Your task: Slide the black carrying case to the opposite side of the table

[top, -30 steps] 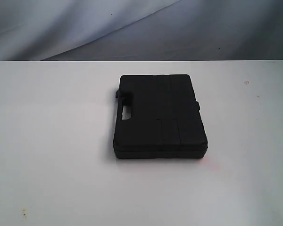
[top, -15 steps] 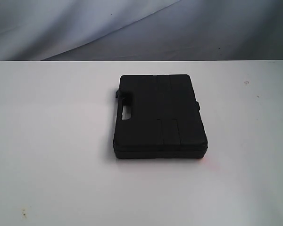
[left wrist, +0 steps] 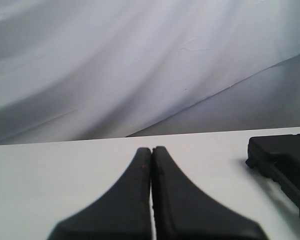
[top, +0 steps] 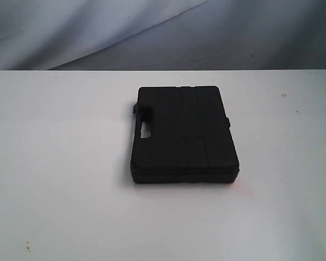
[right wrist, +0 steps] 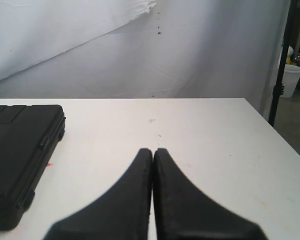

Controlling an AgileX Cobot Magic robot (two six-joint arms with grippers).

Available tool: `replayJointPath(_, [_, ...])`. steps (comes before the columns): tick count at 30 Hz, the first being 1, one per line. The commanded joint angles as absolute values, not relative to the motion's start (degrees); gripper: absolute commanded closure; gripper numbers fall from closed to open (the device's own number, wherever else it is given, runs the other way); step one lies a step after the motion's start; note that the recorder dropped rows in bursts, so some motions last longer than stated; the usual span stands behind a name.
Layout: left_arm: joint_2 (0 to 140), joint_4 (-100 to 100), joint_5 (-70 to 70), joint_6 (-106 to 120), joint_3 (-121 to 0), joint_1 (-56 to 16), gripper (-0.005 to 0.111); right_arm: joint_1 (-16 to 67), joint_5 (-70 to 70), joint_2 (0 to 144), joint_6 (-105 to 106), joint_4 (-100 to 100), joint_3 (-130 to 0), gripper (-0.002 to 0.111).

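Lying flat mid-way across the worktop (top: 60,163), long axis running near to far, the black case (top: 183,136) sits between the left claw (left wrist: 151,150) and right claw (right wrist: 153,151), both pinched shut and empty, seemingly nearer the right.

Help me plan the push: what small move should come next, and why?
Probably ease the right hand toward the black carrying case until its shut tips meet the side wall. Both it and the left hand are shut and clear of the case, which lies flat on the table; the case appears closer in the right wrist view.
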State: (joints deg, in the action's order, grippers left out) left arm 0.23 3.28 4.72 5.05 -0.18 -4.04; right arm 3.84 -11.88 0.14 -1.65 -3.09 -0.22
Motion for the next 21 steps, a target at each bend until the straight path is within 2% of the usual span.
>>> replayJointPath(1, [0.00, 3.31, 4.37, 4.99, 0.00, -3.93, 0.107, 3.44, -12.22, 0.00, -1.64, -3.29, 0.00, 0.108])
replayJointPath(11, [0.00, 3.31, 1.54, 4.88, 0.00, -3.93, 0.107, 3.44, -12.22, 0.00, -1.64, -3.29, 0.00, 0.108])
replayJointPath(21, [0.00, 3.31, -20.91, 3.02, 0.00, -3.93, 0.107, 3.44, -12.22, 0.00, -1.64, -3.29, 0.00, 0.108])
